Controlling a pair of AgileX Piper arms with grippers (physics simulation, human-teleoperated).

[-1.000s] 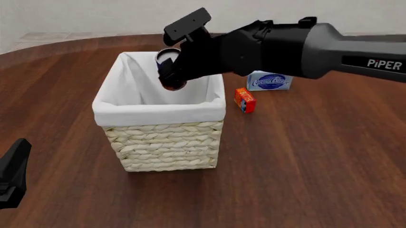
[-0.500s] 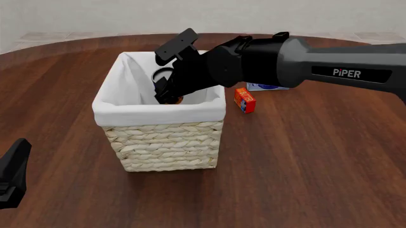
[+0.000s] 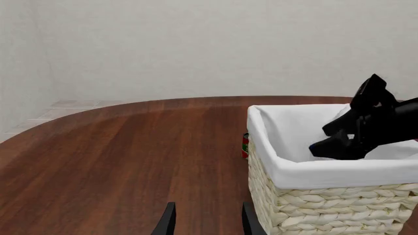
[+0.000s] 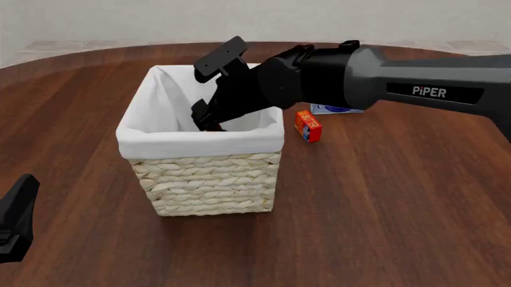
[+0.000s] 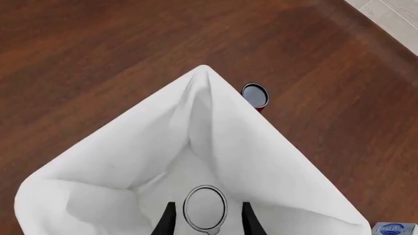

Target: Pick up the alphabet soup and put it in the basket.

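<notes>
The alphabet soup can point(image 5: 204, 208) shows only in the right wrist view. Its silvery-white top faces up, low inside the basket point(image 5: 261, 161), between my right fingers and clear of both. My right gripper point(image 4: 203, 119) is open and reaches down past the rim of the cream wicker basket point(image 4: 200, 143). The front view hides the can behind the gripper and the lining. The left wrist view shows the right gripper point(image 3: 339, 142) inside the basket point(image 3: 326, 169). My left gripper point(image 3: 205, 223) is open and empty, at the table's near left point(image 4: 16, 221).
A small orange-red box point(image 4: 307, 125) and a flat blue-and-white box point(image 4: 331, 109) lie right of the basket. A dark red can point(image 5: 255, 95) stands on the table behind the basket's far corner, also seen in the left wrist view point(image 3: 245, 145).
My right gripper went down into the basket with the can, then opened. The can has dropped from the fingers and no longer shows in the front view. The left arm has not moved.
</notes>
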